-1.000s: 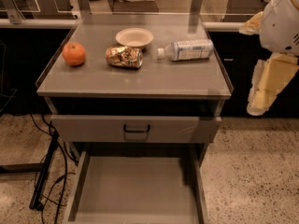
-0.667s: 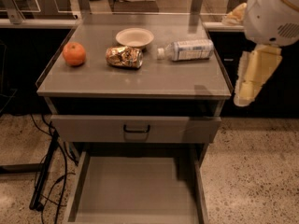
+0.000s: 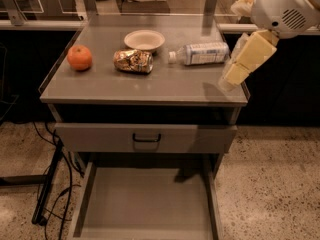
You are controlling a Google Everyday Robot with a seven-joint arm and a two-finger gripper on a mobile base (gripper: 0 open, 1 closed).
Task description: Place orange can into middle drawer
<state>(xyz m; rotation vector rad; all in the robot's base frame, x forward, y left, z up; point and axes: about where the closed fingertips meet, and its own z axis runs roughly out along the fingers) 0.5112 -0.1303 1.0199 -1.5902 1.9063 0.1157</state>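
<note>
The orange can (image 3: 133,61) lies on its side on the grey cabinet top (image 3: 150,86), between the orange fruit and the bottle. The middle drawer (image 3: 145,204) stands pulled out low at the front, its flat grey floor bare. My gripper (image 3: 229,80) hangs at the end of the cream forearm over the top's right front corner, well to the right of the can and above the surface. It holds nothing that I can see.
A round orange fruit (image 3: 80,57) sits at the left of the top, a white bowl (image 3: 144,40) at the back, a clear bottle (image 3: 200,53) lying at the right. A drawer front with a black handle (image 3: 146,137) sits above the open drawer. Cables (image 3: 47,194) lie on the floor at left.
My arm has swung left and a little up, from beside the cabinet's right side to over its right front corner. The things on the top have not moved.
</note>
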